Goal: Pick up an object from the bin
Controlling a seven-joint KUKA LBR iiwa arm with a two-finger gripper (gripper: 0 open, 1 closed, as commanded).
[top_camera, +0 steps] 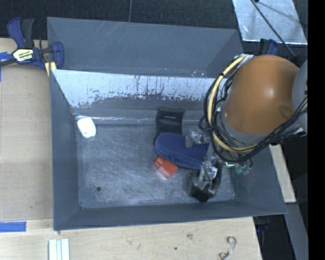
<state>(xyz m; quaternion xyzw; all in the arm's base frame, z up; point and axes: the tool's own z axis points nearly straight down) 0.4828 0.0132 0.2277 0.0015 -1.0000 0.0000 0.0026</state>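
Pale tabletop [21, 145] around a grey metal bin [65, 161]. In the bin, far left of the fingers [205, 189]: small white lump [86, 127]. Just left of them: orange block [165, 168], touching a flat blue piece [179, 149] that lies up-left of them, with a black box [169, 121] behind it. Fingers low at the front-right floor; apart or together, cannot tell.

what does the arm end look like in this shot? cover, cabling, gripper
A smooth, rounded orange cover caps the wrist. Black and pale yellow cables loop in a bundle round its left and lower edge. The gripper is small and dark, with silvery metal parts above it. A grey arm link shows behind the cover.
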